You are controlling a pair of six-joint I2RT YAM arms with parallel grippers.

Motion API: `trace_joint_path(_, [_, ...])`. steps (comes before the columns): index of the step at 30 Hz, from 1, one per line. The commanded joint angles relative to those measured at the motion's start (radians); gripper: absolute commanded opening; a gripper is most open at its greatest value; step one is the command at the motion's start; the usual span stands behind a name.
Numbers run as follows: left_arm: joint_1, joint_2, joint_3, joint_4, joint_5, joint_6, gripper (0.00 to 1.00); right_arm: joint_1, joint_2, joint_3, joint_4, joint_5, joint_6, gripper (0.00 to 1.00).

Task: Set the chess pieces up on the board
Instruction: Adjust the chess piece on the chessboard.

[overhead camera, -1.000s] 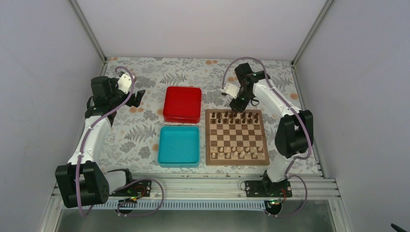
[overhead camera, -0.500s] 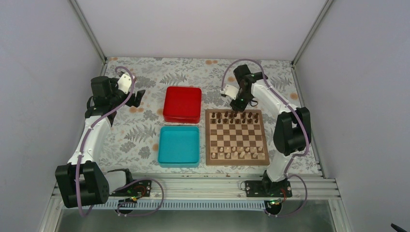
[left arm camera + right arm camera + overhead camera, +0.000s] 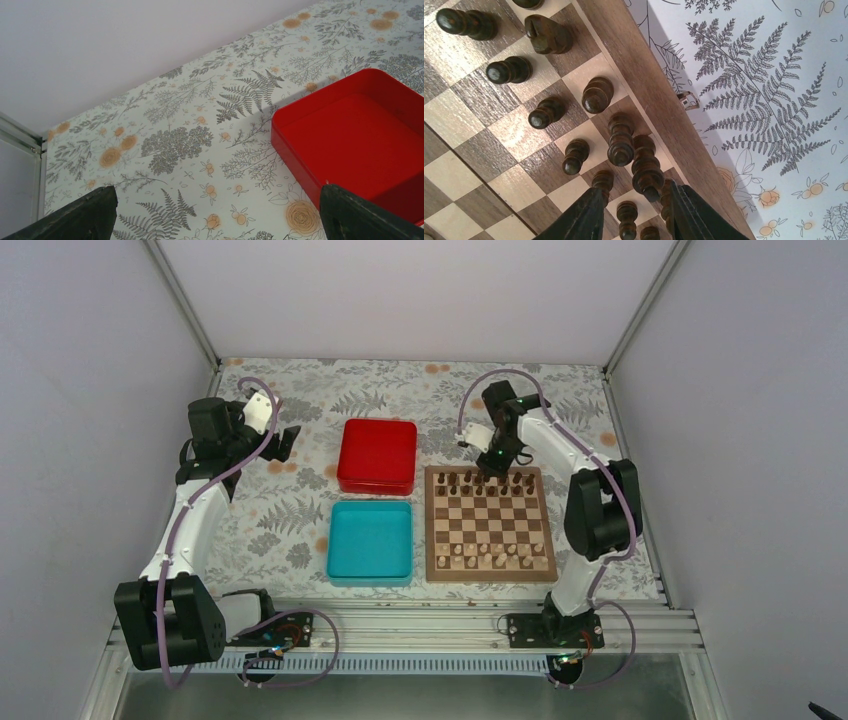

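Tightening right tool [image 3: 635, 194] around chess piece [image 3: 646, 172]

The right pincer [image 3: 635, 191] partly hides dark chess pieces [image 3: 620, 145] at 6 o'clock; whether it grips one is unclear.

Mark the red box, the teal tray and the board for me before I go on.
red box [image 3: 377, 455], top view, middle of its red surface.
teal tray [image 3: 370, 540], top view, middle of its bare floor.
board [image 3: 489, 523], top view, bare squares at its centre.
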Motion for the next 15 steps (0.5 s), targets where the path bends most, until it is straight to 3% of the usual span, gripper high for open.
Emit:
trace_joint_path(1, [0.007,-0.003,0.002,0.016,0.01,0.009,1.0,-0.003,0.028,-0.007,0.018,0.007,0.007,0.36])
trace_joint_path(15, [0.007,0.004,0.001,0.015,0.011,0.011,1.0,-0.025,0.047,-0.027,0.04,0.036,0.015,0.3])
